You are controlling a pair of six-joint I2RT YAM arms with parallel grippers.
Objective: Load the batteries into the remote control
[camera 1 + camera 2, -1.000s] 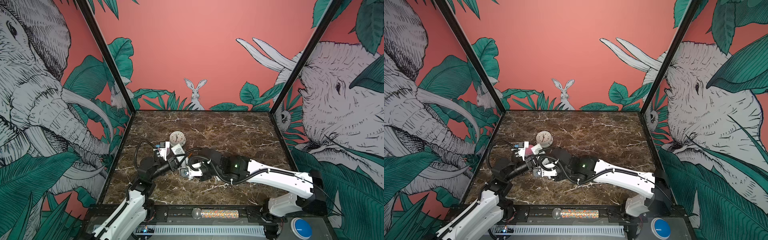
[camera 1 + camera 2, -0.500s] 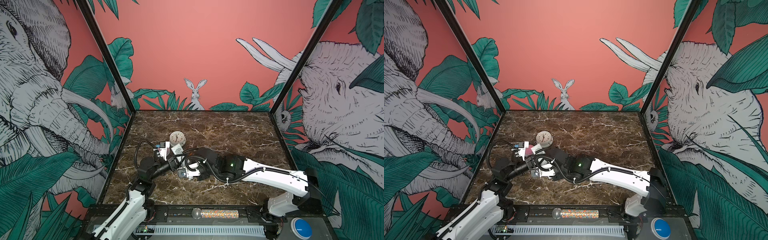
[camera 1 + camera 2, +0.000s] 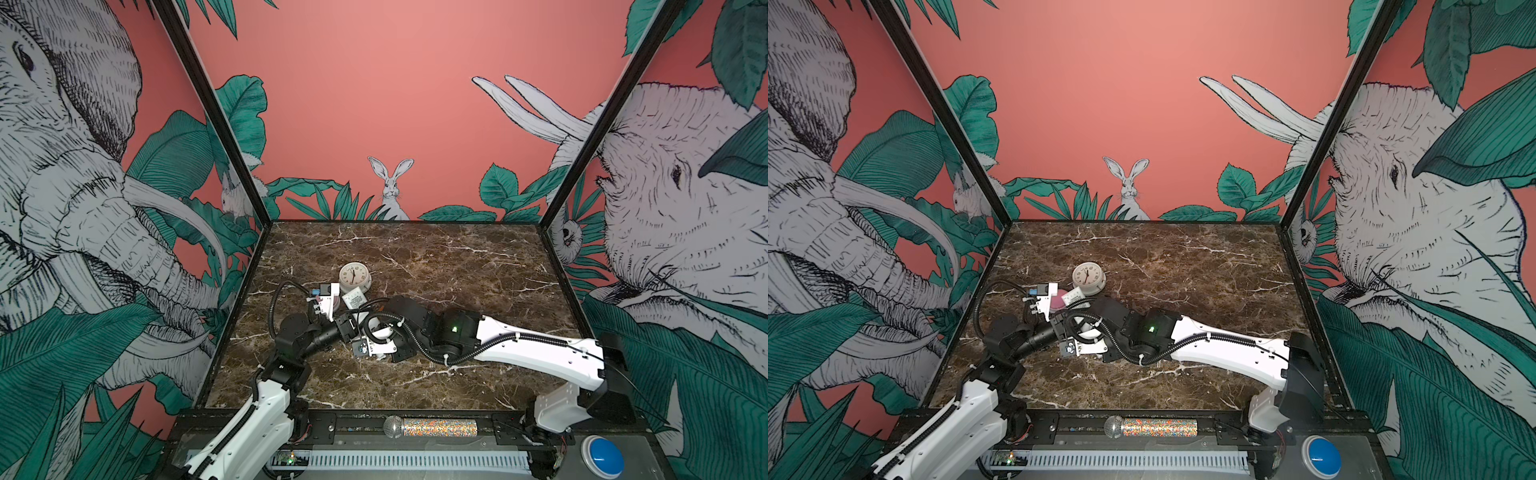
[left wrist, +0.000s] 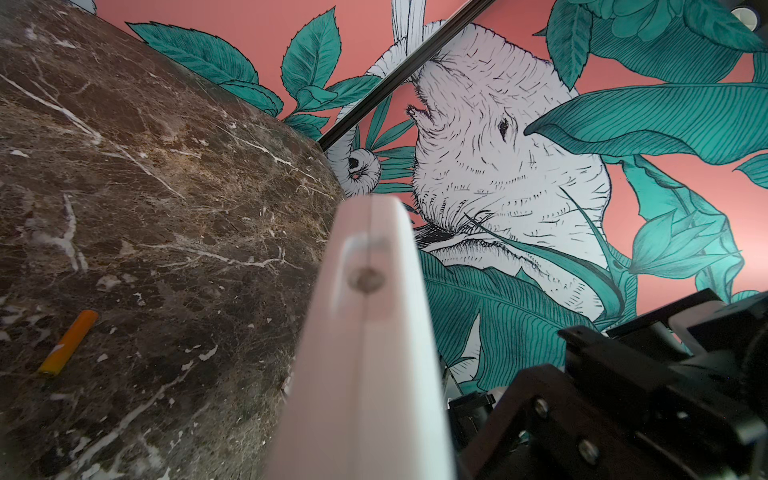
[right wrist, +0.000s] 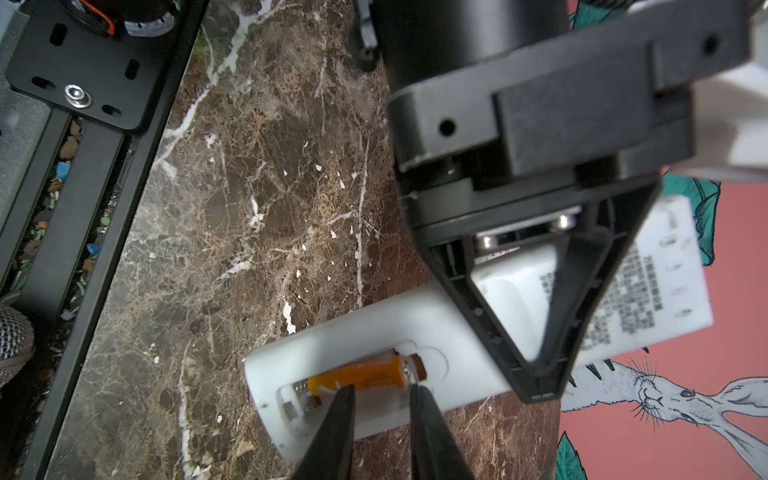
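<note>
The white remote control [image 5: 415,328] is held off the marble, back side up, with its battery bay uncovered. My left gripper [image 5: 540,370] is shut on its labelled half. One orange battery [image 5: 365,374] lies in the bay's far slot. My right gripper [image 5: 382,397] is open, its two black tips a small gap apart over the empty near slot, with nothing between them. A second orange battery [image 4: 68,343] lies loose on the table. In the left wrist view the remote [image 4: 365,332] fills the centre edge-on. In both top views its labelled end [image 3: 353,300] [image 3: 1073,296] shows above the crossed arms.
A round white clock [image 3: 354,277] [image 3: 1088,277] stands just behind the grippers. The right arm [image 3: 519,345] stretches across the marble table [image 3: 457,266] from the right. A microphone [image 3: 428,427] lies on the front rail, and a blue button [image 3: 601,457] sits at front right.
The right arm has slid a little to the left, closer over the remote. The left arm and the remote have stayed where they were.
</note>
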